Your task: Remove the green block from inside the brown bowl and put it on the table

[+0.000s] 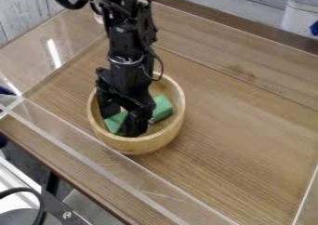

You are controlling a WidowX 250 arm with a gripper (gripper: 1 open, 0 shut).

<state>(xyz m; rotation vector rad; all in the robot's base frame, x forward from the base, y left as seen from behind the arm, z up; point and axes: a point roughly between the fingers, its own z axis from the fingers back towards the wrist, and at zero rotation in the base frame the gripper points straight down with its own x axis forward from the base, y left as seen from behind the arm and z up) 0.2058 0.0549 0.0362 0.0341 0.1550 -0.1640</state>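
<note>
Bowl: brown bowl near the table's front-left edge, just behind the clear wall.
Block: green block lying inside the bowl, partly hidden by the arm.
Gripper: gripper pointing down into the bowl, jaws spread wide, astride the block, gripping nothing.
Risk: likely a finger landing on the block, or dragging the bowl.

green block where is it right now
The green block lies inside the brown bowl, left of centre in the camera view on the table. The open gripper reaches down into the bowl over the block's left part.
</note>
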